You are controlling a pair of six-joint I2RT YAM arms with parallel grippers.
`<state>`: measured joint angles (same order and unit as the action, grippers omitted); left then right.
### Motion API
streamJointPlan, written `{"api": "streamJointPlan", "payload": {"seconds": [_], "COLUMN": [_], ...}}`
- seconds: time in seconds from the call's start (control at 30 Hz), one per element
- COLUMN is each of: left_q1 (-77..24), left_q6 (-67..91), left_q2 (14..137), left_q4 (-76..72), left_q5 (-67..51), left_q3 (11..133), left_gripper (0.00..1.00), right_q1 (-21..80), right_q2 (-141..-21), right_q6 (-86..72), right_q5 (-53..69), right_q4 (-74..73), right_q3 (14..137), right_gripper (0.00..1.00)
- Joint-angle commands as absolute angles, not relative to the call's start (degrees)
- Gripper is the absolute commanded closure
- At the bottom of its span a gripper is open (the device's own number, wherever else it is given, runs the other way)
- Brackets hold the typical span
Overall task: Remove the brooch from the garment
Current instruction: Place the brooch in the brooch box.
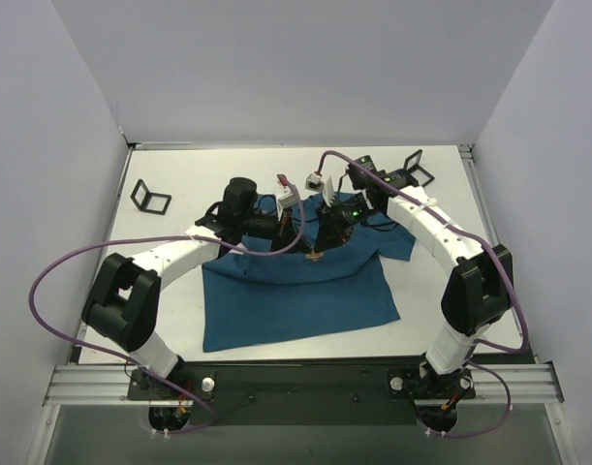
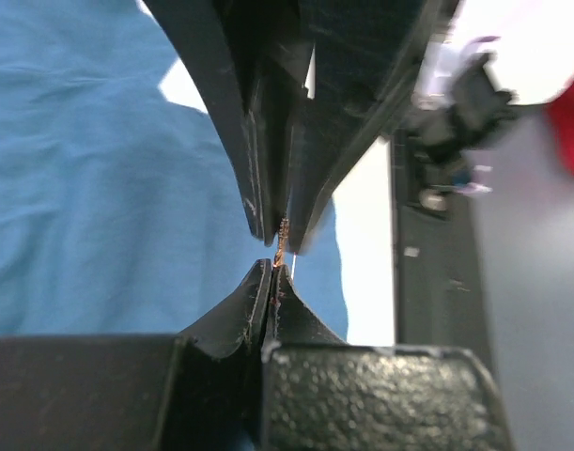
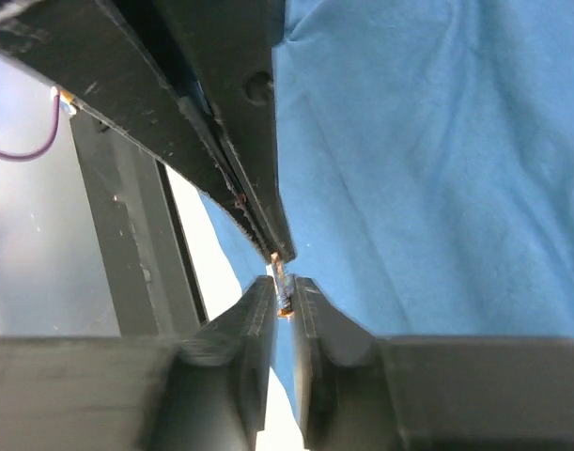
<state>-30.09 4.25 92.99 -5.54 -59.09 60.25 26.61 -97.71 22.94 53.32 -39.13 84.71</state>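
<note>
The teal-blue garment (image 1: 296, 295) lies flat in the middle of the table. Just above its upper part, both grippers meet tip to tip at the tiny gold-orange brooch (image 1: 315, 255). My left gripper (image 2: 271, 270) is shut, with the end of the brooch (image 2: 282, 237) pinched at its very tips. In the right wrist view the brooch (image 3: 284, 291) stands between the fingers of my right gripper (image 3: 285, 287), which are slightly apart around it. The blue garment (image 3: 437, 169) fills the background there, and the garment (image 2: 99, 188) also lies below in the left wrist view.
Two black square frames stand on the white table, one at the far left (image 1: 150, 198) and one at the far right (image 1: 412, 167). White walls close the table on three sides. Purple cables loop from both arms.
</note>
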Motion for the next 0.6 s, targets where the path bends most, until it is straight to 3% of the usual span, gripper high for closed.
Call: {"api": "streamJointPlan", "payload": {"seconds": [0.0, 0.13, 0.3, 0.4, 0.5, 0.57], "left_q1": [-30.3, -29.7, -29.3, -29.0, -28.0, -26.6], "left_q6": [-4.5, -9.3, -17.0, -21.7, -26.8, -29.3], "left_q2": [86.5, 83.8, 81.7, 80.6, 79.6, 79.5], "left_q4": [-0.3, 3.2, 4.3, 3.2, 1.0, -1.1], "left_q5": [-45.2, -32.4, -15.8, -9.1, -1.6, 2.2], "left_q3": [62.6, 63.2, 63.0, 61.4, 58.6, 57.3], "left_gripper": [1.00, 1.00, 1.00, 1.00, 1.00, 1.00], "right_q1": [24.5, 20.8, 18.5, 18.5, 18.5, 18.5], "right_q2": [-96.3, -94.9, -92.3, -90.8, -89.5, -89.1], "right_q6": [23.7, 23.6, 26.4, 27.6, 28.2, 28.4], "right_q5": [52.3, 53.0, 50.7, 49.0, 47.4, 46.3], "right_q4": [-41.9, -43.2, -45.7, -46.8, -46.9, -46.9], "right_q3": [88.1, 90.0, 89.3, 86.9, 84.7, 83.9], "right_gripper": [0.77, 0.59, 0.51, 0.38, 0.02, 0.00]}}
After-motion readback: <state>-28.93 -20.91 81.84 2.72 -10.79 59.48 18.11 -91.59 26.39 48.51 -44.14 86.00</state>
